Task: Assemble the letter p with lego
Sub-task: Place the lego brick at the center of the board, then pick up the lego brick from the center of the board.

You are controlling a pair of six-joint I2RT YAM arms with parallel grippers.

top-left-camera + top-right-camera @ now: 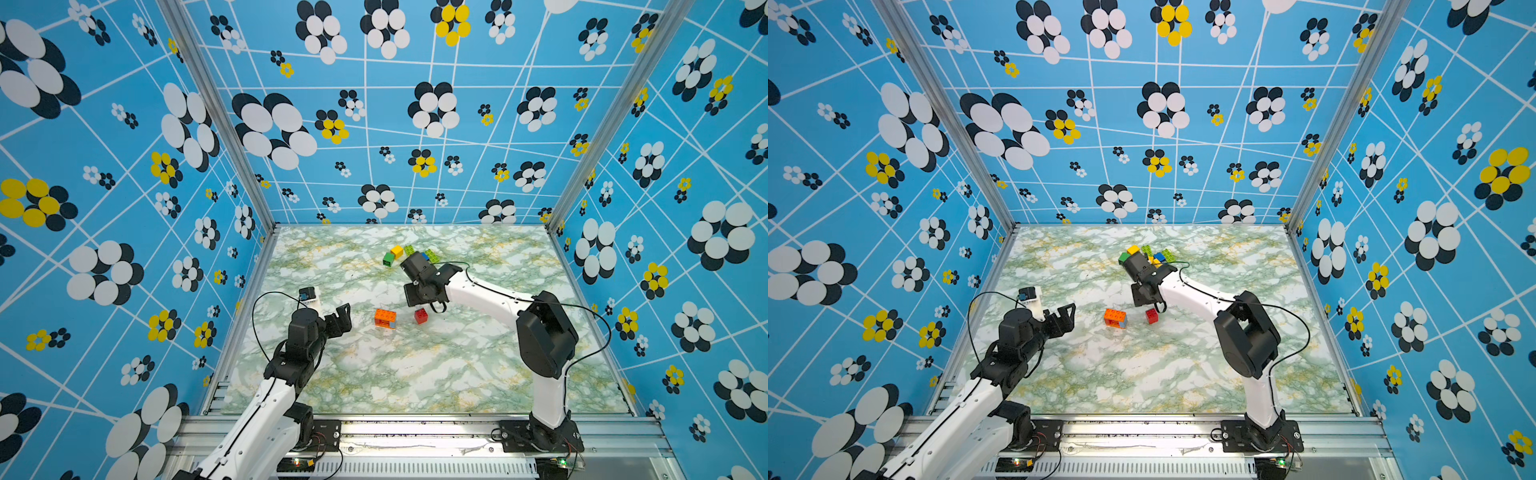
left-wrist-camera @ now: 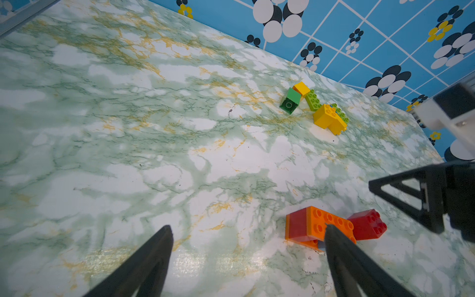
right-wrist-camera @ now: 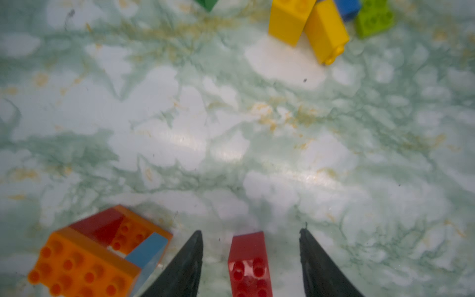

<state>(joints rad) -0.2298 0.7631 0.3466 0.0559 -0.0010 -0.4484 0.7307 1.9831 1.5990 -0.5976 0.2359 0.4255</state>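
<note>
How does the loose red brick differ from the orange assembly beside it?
The red brick is a single small piece; the orange assembly joins orange, red and light blue bricks. The red brick sits between the open right claw fingers; the assembly lies beside them, untouched. Both rest mid-table with studs facing up.

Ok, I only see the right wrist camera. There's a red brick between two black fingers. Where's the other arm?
Observer: The left end effector hangs open and empty over the table. It is on the far side of the orange block from your red brick.
Operator: And what's that bit of green cut off at the edge of my picture?
Observer: A dark green square brick lying on its side, hollow bottom showing, with a small yellow brick right beside it.
Operator: I see one lime brick. Any more?
Observer: Yes, two. One lime brick sits by that small yellow one. A second lime brick peeks out behind the yellow pair.
</note>
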